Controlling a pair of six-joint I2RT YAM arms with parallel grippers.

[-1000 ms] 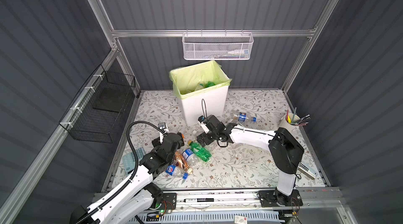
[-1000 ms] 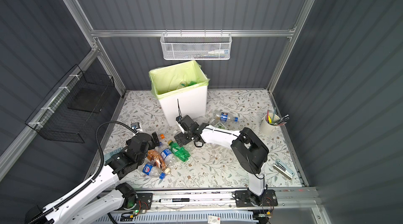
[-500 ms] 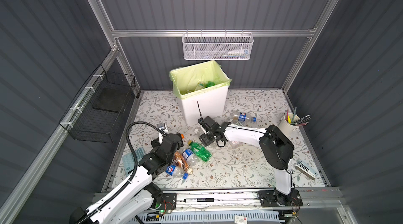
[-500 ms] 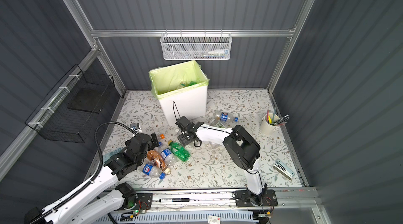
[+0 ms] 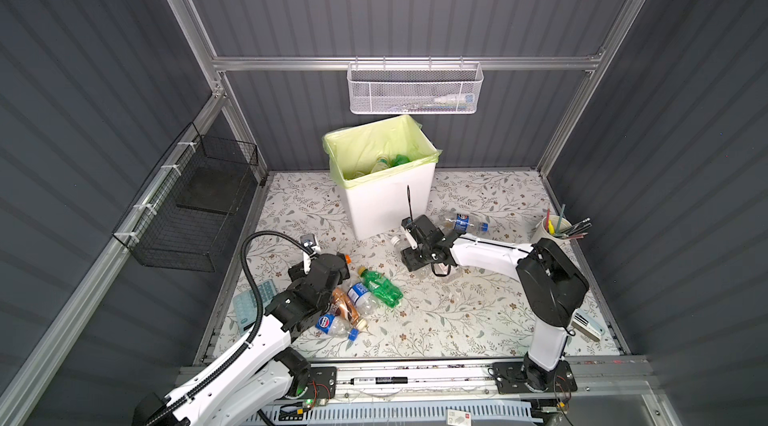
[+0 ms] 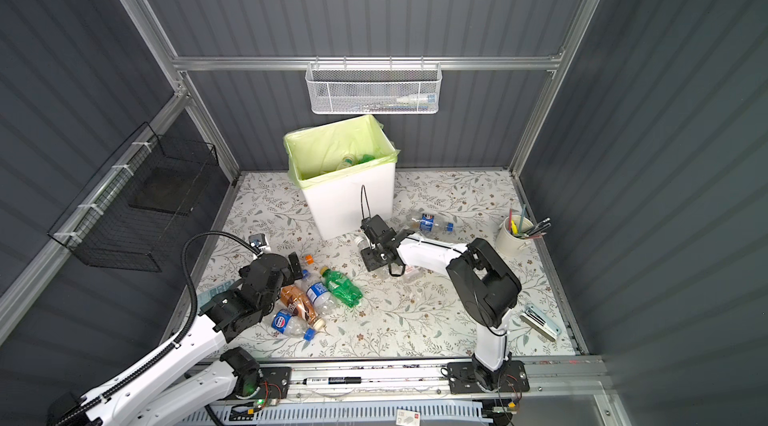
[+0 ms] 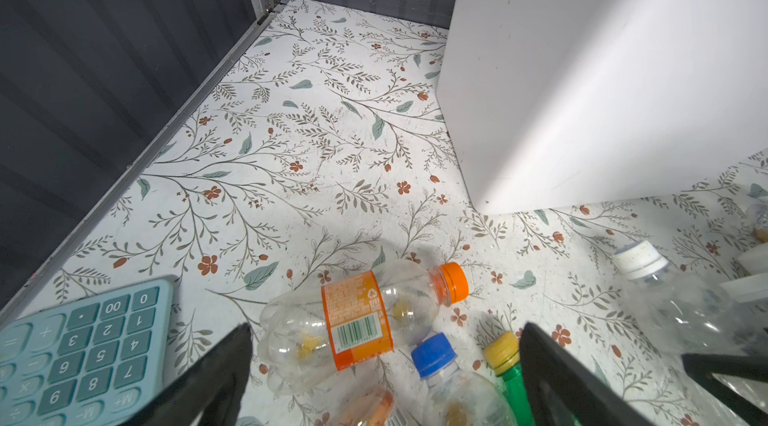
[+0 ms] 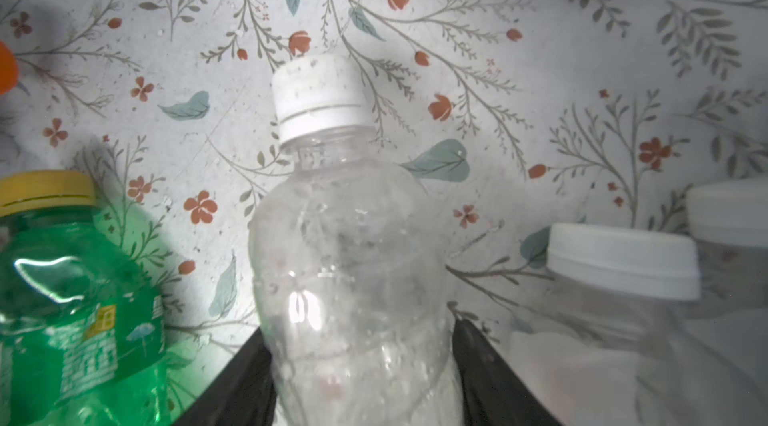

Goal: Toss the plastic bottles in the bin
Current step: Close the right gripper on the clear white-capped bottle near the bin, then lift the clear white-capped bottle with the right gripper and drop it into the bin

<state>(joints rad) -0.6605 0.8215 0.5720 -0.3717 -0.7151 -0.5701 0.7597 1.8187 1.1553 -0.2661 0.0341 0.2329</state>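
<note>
Fingers of the right gripper [image 8: 359, 328] are pressing against both sides of a clear crumpled plastic bottle with a white cap [image 8: 353, 262]. This gripper is grasping the bottle around its body, with the cap pointing away from the wrist. Whether the bottle is lying on the white floral-patterned bench [image 5: 457, 312] or hanging just clear of it is not showing. A tall white rectangular plastic bin with a pale yellow-green bag liner [image 5: 386, 204] is standing just beyond this gripper, and several discarded bottles [image 5: 390, 162] are lying inside it. A green plastic bottle with a yellow cap [image 8: 75, 278] is lying near the gripper on the side toward the left arm, and a clear plastic bottle with a white cap [image 8: 623, 262] is lying just beside it on the opposite side. The left gripper [image 7: 385, 328] is hanging released, its fingers spread wide and holding nothing. A clear plastic bottle with an orange label and orange cap [image 7: 357, 320] is lying crosswise between its fingertips. A clear plastic bottle with a blue cap [image 7: 457, 395] is lying beneath this gripper, nearer the wrist. A pale blue calculator [image 7: 83, 349] is lying outside one finger, on the side away from the right arm.
</note>
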